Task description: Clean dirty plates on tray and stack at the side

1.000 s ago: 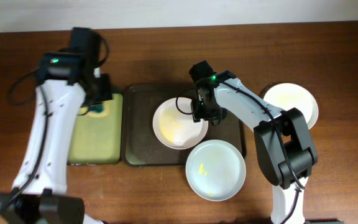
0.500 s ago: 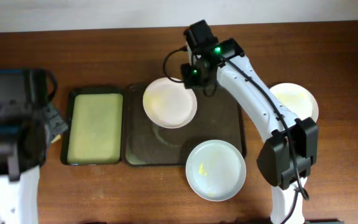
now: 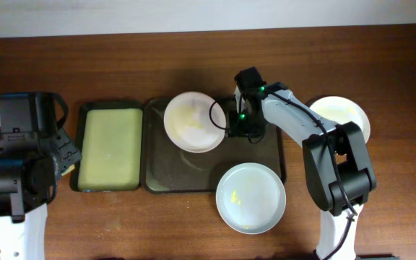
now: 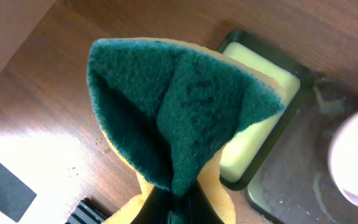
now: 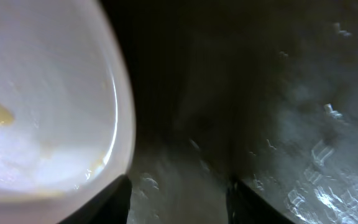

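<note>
Sponge [image 4: 179, 112], fuzzy green, pinched in left tool [image 4: 178, 208]; right tool [image 5: 178, 199] released beside glossy plate [image 5: 42, 93].

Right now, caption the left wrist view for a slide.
Left gripper pinching a folded green sponge, the yellow-lined black tray beyond it.

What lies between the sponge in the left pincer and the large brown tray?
The smaller black tray with yellow lining lies between the sponge and the brown tray. The overhead and left wrist views both show it.
</note>
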Robot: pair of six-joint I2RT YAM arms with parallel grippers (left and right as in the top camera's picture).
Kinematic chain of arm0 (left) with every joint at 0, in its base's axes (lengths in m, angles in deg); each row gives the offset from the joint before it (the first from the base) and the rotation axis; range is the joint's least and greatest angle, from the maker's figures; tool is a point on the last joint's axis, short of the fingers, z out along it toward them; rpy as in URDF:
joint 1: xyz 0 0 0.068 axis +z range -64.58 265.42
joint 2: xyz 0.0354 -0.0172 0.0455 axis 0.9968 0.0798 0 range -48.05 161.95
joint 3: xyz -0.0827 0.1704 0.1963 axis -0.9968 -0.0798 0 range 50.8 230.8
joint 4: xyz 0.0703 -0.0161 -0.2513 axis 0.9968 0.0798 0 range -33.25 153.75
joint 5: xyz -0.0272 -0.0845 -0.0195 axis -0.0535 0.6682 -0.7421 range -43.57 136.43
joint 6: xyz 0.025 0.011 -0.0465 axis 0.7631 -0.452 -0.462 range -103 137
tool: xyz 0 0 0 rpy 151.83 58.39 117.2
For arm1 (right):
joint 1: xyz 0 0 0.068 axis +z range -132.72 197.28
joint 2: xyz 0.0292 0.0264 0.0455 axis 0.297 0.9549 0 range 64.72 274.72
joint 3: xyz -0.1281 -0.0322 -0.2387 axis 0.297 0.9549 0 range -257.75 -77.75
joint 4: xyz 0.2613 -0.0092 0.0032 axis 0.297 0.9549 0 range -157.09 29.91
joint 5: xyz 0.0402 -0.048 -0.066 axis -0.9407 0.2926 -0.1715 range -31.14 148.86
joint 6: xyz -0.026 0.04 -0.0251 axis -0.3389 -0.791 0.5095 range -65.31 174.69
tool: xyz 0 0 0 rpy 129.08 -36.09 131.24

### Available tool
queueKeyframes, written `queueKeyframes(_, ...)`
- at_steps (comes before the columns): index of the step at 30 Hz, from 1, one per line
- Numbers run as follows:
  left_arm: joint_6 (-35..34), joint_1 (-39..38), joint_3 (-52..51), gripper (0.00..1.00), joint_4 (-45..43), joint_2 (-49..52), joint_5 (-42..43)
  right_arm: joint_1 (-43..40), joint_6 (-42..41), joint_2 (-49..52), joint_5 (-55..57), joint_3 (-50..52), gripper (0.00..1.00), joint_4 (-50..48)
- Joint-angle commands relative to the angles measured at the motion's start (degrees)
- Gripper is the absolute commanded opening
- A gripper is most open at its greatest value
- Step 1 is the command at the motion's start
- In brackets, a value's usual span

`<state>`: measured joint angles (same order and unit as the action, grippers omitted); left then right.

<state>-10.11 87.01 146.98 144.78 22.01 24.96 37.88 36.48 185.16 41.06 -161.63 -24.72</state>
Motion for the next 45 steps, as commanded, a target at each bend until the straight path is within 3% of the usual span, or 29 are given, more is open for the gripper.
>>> queueKeyframes(1, -0.46, 0.2, 0.15, 0.04, -0.13, -0.55, -0.35, 1.95, -0.28, -0.04, -3.39, 3.26, 0.51, -3.52)
queueKeyframes(8, -0.46, 0.2, 0.15, 0.04, -0.13, -0.55, -0.35, 2.32, -2.25, -0.07, -3.1, 2.93, 0.5, -4.81)
queueKeyframes(9, -0.46, 0.2, 0.15, 0.04, -0.15, -0.55, -0.35, 2.21, -3.52, -0.07, -3.65, 2.16, 0.45, -5.05)
queueKeyframes(13, -0.46, 0.17, 0.15, 0.04, -0.15, -0.55, -0.35, 2.23, -4.81, -0.5, -3.37, -5.57, 0.45, -1.22)
queueKeyframes(19, -0.46, 0.17, 0.15, 0.03, -0.37, -0.55, -0.33, 5.6, -4.76, 2.32, 8.44, -6.27, 0.51, -3.58)
queueKeyframes(22, -0.46, 0.17, 0.15, 0.04, -0.33, -0.55, -0.28, 6.84, -4.76, 3.91, 9.46, -6.14, 0.43, -4.7)
queueKeyframes(23, -0.24, 0.17, 0.15, 0.04, -0.35, -0.55, 0.31, 6.75, -4.57, 3.91, 10.16, -6.12, 0.33, -4.28)
queueKeyframes(27, -0.22, 0.2, 0.15, 0.03, -0.59, -0.55, 0.7, 6.73, -4.59, 3.91, 9.9, -6.12, 0.18, -4.07)
queueKeyframes(30, -0.2, 0.2, 0.15, 0.02, -0.59, -0.55, 0.7, 6.67, -4.59, 3.91, 9.9, -6.14, 0.18, -5.27)
queueKeyframes(32, -0.22, 0.2, 0.15, 0.02, -0.59, -0.55, 0.7, 6.67, -4.57, 3.89, 9.92, -6.43, 0.04, -5.33)
queueKeyframes(35, 0.0, 0.2, 0.15, 0.0, -1.05, -0.48, 0.7, 6.73, -1.73, 2.86, 9.97, -12.33, 0.04, 1.11)
queueKeyframes(40, 1.07, 0.2, 0.15, 0.0, -1.29, 1.36, 0.72, 7.48, -1.53, 2.64, 9.92, -30.84, 0.04, 18.05)
queueKeyframes(42, 1.07, 0.2, 0.15, 0.0, -1.42, 1.4, 0.72, 10.16, -1.57, 2.64, 11.21, -33.11, 0.04, 18.51)
queueKeyframes(45, 1.05, 0.17, 0.15, 0.0, -1.4, 1.4, 0.74, 17.42, -1.57, 2.67, 22.99, -34.69, 0.04, 13.31)
